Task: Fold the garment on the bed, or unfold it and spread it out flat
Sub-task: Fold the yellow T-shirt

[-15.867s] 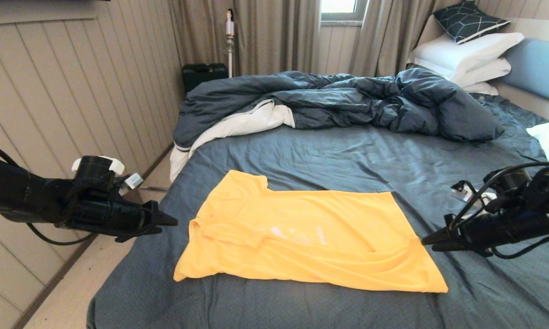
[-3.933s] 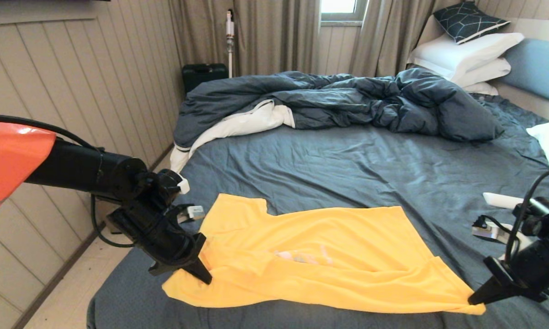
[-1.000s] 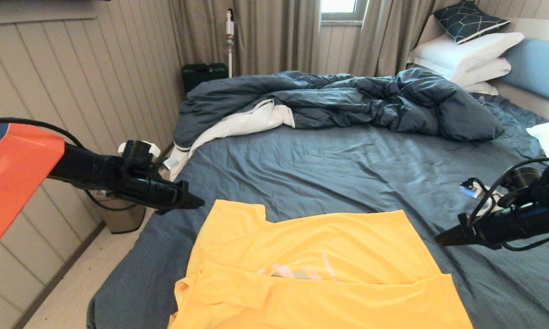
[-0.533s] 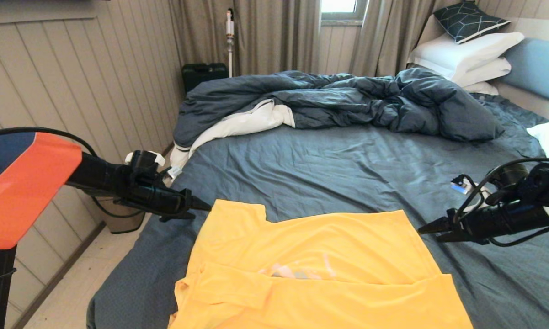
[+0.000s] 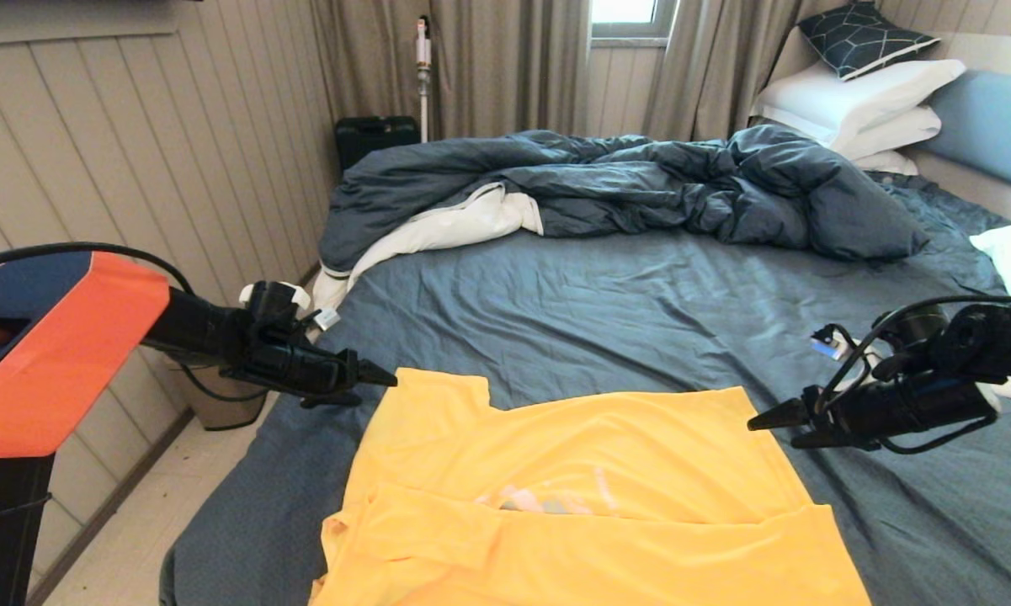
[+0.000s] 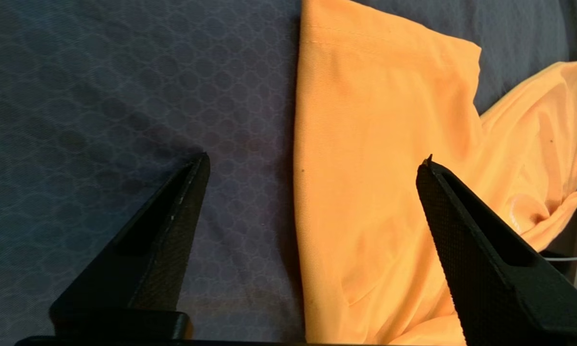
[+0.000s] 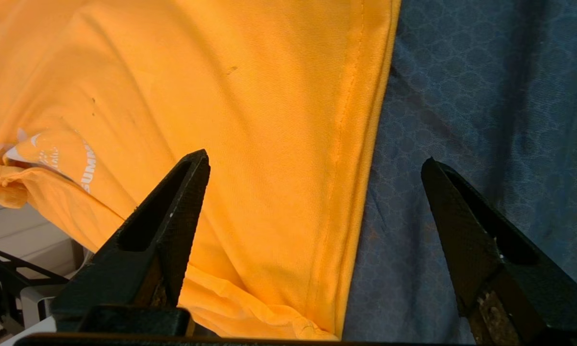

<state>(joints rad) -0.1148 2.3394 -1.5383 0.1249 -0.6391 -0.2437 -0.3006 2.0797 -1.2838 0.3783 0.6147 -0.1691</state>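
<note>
Where its fold gapes, the garment (image 7: 221, 96) reads "SUMM".

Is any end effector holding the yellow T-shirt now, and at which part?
Nothing is held. Left end effector and right end effector are open above the T-shirt's edges.

garment (image 5: 581, 471) = thin knit cloth w/ a slight sheen, fine weave, stitched hem, white print looks flat/matt. bed (image 5: 623, 295) sheet is matt woven cloth w/ a faint hexagon pattern, creased all over. duvet (image 5: 623, 181) is soft rumpled cloth, white lining smoother. left gripper (image 6: 312, 161) fingers (image 6: 173, 226) are matt black plastic w/ a rough dotted texture; right gripper (image 7: 314, 161) same, bit scuffed. wall (image 5: 135, 151) looks like matt grooved panelling.
</note>
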